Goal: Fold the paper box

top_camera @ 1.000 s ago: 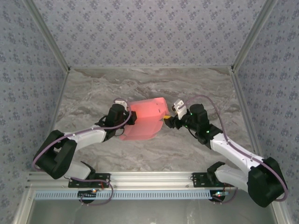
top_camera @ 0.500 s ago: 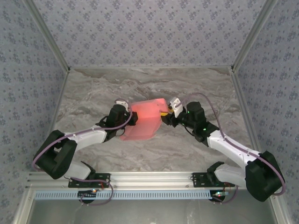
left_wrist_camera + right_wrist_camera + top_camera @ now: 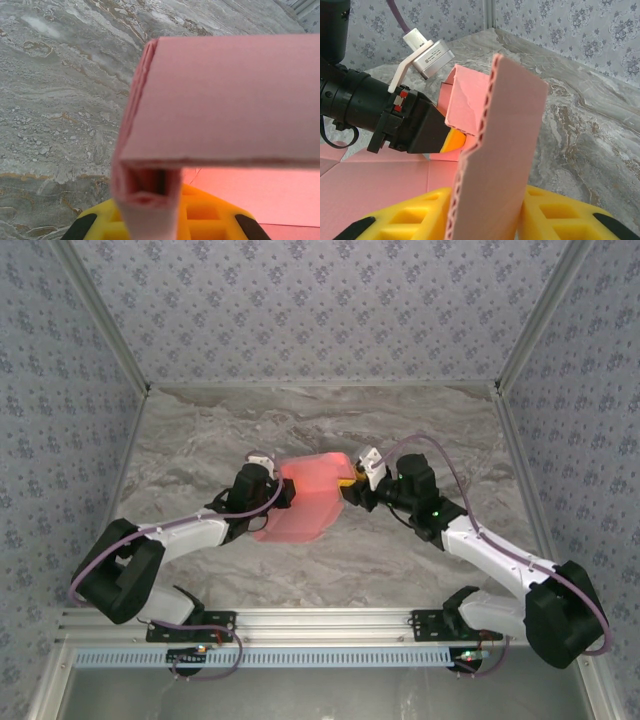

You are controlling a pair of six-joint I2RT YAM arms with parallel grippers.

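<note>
My right gripper [image 3: 348, 490] has crept left, folding its pinched flap inward on the paper box [image 3: 305, 505] in the middle of the table [image 3: 200, 440], while the left gripper [image 3: 284, 492], seemingly clamped on the opposite wall, braces it.

Grey marbled tabletop [image 3: 320, 560], floral-patterned walls [image 3: 320, 310], aluminium rail [image 3: 320, 622] at near edge.
</note>
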